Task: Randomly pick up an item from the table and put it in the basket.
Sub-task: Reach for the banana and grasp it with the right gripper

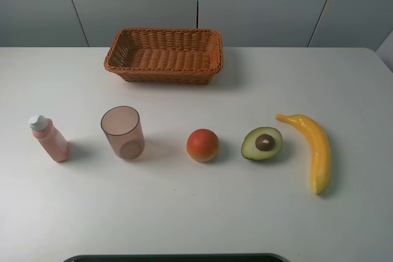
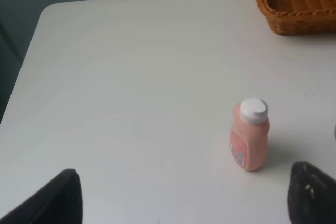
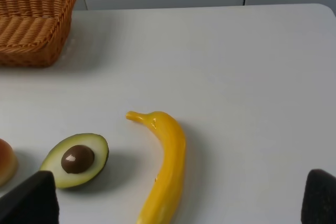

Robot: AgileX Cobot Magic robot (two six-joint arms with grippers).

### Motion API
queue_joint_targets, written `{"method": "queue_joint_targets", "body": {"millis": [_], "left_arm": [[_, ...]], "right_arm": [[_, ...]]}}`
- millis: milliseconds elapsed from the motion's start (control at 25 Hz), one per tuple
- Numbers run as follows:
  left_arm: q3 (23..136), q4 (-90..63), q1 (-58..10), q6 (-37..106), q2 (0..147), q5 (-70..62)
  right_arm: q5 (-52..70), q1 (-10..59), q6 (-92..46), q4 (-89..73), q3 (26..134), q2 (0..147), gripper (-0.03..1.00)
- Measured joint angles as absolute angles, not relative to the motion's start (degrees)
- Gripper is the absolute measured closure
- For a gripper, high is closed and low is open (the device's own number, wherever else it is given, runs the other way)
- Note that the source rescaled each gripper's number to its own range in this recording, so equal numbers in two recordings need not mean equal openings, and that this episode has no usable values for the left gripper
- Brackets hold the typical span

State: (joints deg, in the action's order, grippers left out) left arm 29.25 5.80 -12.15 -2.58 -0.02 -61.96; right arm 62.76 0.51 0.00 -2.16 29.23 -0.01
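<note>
Exterior high layout: one row on the desk (image 1: 196, 213), from the left a pink bottle (image 1: 49, 138), a tinted tumbler (image 1: 123, 132), a round orange-red fruit (image 1: 202, 145), an avocado half (image 1: 262, 143) and the banana (image 1: 313, 150); the wicker basket (image 1: 163, 73) stands behind the row, well apart.
Left end effector (image 2: 184, 198): fingers spread wide, holding nothing, above the desk near the pink bottle.
Right end effector (image 3: 176, 200): fingers spread wide, holding nothing, with the banana lying below and between them.
Banana position: flat on the desk at the row's right end, just beside the avocado half but not touching it, stem end toward the wicker basket.
Handling: probably light and stiff; the glossy skin looks slick, and the curve may let it pivot if pinched near a tip.
Hold: best across the thick middle, closing on its narrow width.
Risk: the inner finger descends close to the avocado half.
</note>
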Motion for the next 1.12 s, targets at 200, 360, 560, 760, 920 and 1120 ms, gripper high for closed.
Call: {"method": "queue_joint_targets", "body": {"millis": [200, 360, 560, 760, 920, 1120], "left_arm": [[29.25, 5.8, -12.15, -2.58, -0.02, -61.96], [29.25, 5.8, -12.15, -2.58, -0.02, -61.96], [29.25, 5.8, -12.15, -2.58, -0.02, -61.96], [29.25, 5.8, -12.15, -2.58, -0.02, -61.96], [29.25, 5.8, -12.15, -2.58, -0.02, -61.96], [29.25, 5.8, -12.15, -2.58, -0.02, -61.96]], "right_arm": [[62.76, 0.51, 0.0, -2.16, 29.23, -0.01, -0.03], [62.76, 0.51, 0.0, -2.16, 29.23, -0.01, -0.03], [62.76, 0.51, 0.0, -2.16, 29.23, -0.01, -0.03], [62.76, 0.51, 0.0, -2.16, 29.23, -0.01, -0.03], [62.76, 0.51, 0.0, -2.16, 29.23, -0.01, -0.03], [62.76, 0.51, 0.0, -2.16, 29.23, -0.01, -0.03]]}}
